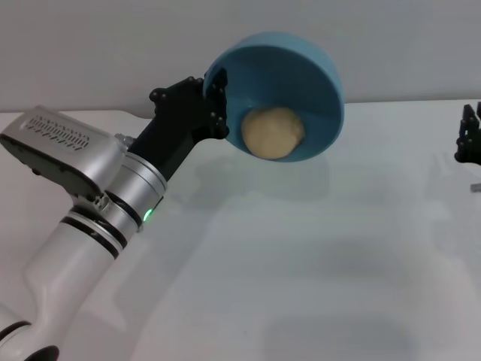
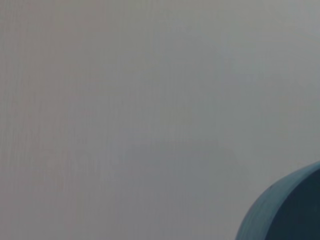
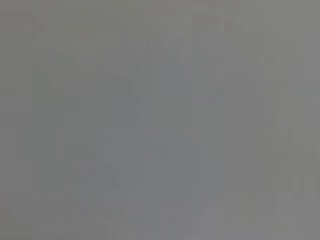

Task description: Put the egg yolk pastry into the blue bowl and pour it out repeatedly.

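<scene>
Nearest me, my left gripper [image 1: 216,101] was clamped on the blue bowl [image 1: 289,64] rim, holding it tipped above the worktop's far edge — egg yolk pastry [image 1: 273,132] at the lowered lip, likely to pour — while the right gripper [image 1: 467,135] moved at the right edge, fingers unreadable.

I work in a bare test lab: a plain smooth white counter [image 1: 301,271] against a blank pale grey wall [image 1: 113,45].

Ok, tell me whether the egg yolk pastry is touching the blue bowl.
Touching. The head view shows the egg yolk pastry resting against the lower inside wall of the tilted blue bowl, which the left gripper holds by its rim above the table.
</scene>
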Motion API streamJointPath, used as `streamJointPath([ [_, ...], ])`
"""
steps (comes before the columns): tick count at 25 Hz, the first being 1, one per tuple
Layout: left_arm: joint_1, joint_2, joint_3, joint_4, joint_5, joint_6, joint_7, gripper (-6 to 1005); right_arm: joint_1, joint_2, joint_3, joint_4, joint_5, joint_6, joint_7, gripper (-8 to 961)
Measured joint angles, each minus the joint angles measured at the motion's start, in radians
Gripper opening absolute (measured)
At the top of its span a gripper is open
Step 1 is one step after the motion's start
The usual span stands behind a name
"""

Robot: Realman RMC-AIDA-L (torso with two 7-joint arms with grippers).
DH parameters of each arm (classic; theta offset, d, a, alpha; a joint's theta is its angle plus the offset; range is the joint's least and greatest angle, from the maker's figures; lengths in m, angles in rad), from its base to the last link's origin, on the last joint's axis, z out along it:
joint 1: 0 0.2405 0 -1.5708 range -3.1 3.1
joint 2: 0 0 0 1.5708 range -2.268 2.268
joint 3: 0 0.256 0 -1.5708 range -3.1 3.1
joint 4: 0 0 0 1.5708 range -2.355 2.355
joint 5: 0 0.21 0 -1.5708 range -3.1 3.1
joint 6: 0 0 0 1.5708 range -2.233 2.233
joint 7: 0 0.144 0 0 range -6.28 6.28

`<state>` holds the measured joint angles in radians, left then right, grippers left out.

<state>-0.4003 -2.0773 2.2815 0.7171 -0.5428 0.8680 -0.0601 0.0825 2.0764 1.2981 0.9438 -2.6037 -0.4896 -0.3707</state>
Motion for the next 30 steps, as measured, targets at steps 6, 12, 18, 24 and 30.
streamJointPath([
  [6, -0.027, 0.000, 0.018, -0.043, -0.010, 0.082, -0.003, 10, -0.015, 0.000, -0.101, -0.086, 0.000, -0.243, 0.001, 105],
  [12, -0.034, -0.001, 0.031, -0.055, -0.035, 0.166, 0.007, 8, -0.032, 0.002, -0.140, -0.107, 0.001, -0.307, 0.004, 105],
  [18, -0.034, -0.001, 0.062, -0.072, -0.130, 0.284, 0.012, 9, -0.042, 0.003, -0.160, -0.111, 0.002, -0.327, 0.023, 105],
  [24, -0.019, -0.001, 0.078, -0.079, -0.153, 0.334, 0.012, 9, -0.044, 0.003, -0.164, -0.115, 0.002, -0.331, 0.024, 104],
  [30, -0.011, -0.001, 0.087, -0.093, -0.160, 0.392, 0.005, 9, -0.044, 0.004, -0.165, -0.118, 0.002, -0.331, 0.025, 104],
])
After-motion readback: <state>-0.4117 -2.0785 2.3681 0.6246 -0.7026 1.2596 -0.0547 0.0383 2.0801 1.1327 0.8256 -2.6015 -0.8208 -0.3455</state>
